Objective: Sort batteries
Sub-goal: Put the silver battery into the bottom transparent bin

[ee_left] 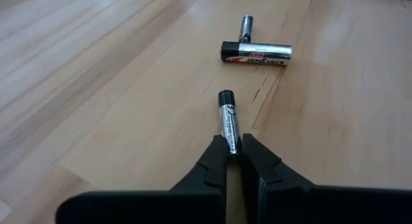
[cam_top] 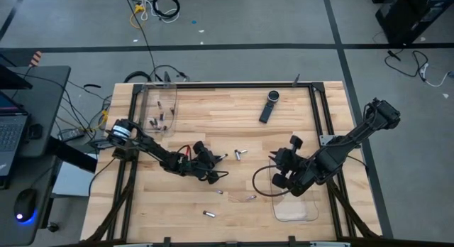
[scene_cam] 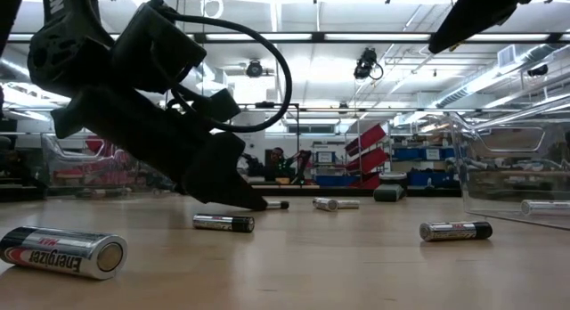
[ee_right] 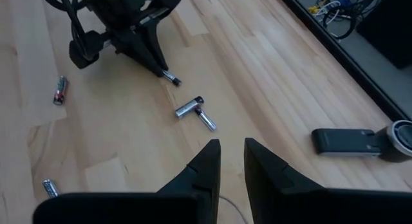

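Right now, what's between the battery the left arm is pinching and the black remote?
In the high view, two touching batteries lie between the pinched battery and the remote; otherwise bare wood.

Seen from above, the left gripper [cam_top: 221, 157] sits at table centre. A battery pair [cam_top: 241, 152] lies at its 3 o'clock, the remote [cam_top: 269, 106] at 1, loose batteries [cam_top: 210, 214] toward 6.

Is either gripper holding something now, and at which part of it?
The left gripper pinches a thin silver-and-black battery at one end, on the wooden table. The right gripper holds nothing.
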